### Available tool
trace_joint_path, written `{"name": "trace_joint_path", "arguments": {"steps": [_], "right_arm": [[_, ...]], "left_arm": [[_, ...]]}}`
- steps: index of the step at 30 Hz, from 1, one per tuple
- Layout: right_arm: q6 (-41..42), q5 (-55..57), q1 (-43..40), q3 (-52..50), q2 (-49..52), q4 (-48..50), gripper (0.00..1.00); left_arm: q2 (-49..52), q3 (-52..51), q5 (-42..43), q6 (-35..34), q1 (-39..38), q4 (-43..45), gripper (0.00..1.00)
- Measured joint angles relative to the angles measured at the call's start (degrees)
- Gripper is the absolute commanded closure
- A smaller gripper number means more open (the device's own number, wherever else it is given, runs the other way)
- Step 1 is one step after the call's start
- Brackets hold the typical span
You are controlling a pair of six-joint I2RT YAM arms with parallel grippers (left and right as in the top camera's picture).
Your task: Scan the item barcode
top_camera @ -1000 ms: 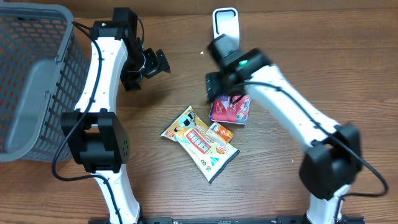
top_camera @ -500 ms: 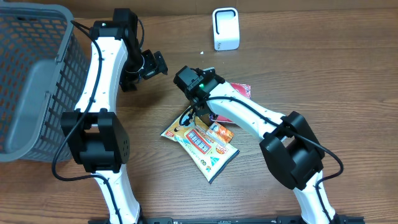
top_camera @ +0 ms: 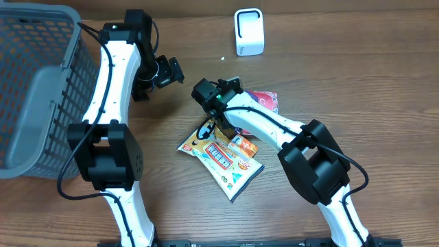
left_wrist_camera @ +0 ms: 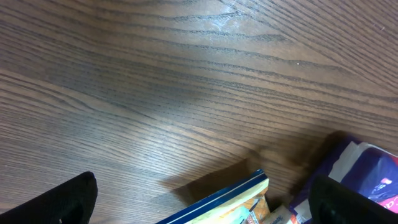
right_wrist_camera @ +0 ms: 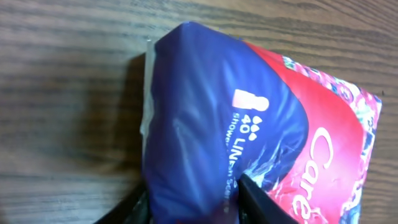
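red-and-blue pouch [right_wrist_camera: 217, 124] on the table [right_wrist_camera: 62, 62], apparently pinched.

White link shells and black joint housings on left arm [top_camera: 113, 68] and right arm [top_camera: 264, 125], with one bulky black block low on each. Black cable [top_camera: 88, 103] along the left links; further black loops beside the lower blocks. Green indicator light [top_camera: 219, 96] on the right wrist module. Matte black fingers on left pincer [top_camera: 171, 71] and right pincer [right_wrist_camera: 194, 208].

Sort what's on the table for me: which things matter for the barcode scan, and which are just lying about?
In the job:
red pack, gripped by the right gripper
scanner

Lying about:
yellow bag, untouched
basket
left gripper, open, holding nothing
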Motion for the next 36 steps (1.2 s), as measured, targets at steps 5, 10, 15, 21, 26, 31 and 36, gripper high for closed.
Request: {"name": "trace_joint_path", "arguments": {"steps": [5,10,15,21,26,31,36], "right_arm": [[0.3,-0.5,0.0,2.7,0.5,-4.8,0.75],[0.7,-4.7,-0.3,9.6,1.4,-10.0,0.96],[0.5,-12.0,-1.5,19.0,1.5,-15.0,0.96],[-1.8,-23.6,-5.8,24.1,1.5,-17.5,0.96],[-6.5,-37.9,-11.3,24.1,1.5,-17.6,0.96],[-10.4,-47.9,-17.7,24.1,1.5,-17.9,0.96],[-11.8,-46.8,-22.4,24.0,1.5,-21.1,0.96]], "left_arm": [[0.0,0.0,0.0,0.0,0.0,0.0,0.0],[0.0,0.0,0.0,0.0,0.0,0.0,0.0],[0.0,0.0,0.0,0.0,0.0,0.0,0.0],[0.0,0.0,0.0,0.0,0.0,0.0,0.0],[0.0,0.0,0.0,0.0,0.0,0.0,0.0],[0.0,0.0,0.0,0.0,0.0,0.0,0.0],[0.0,0.0,0.0,0.0,0.0,0.0,0.0]]}}
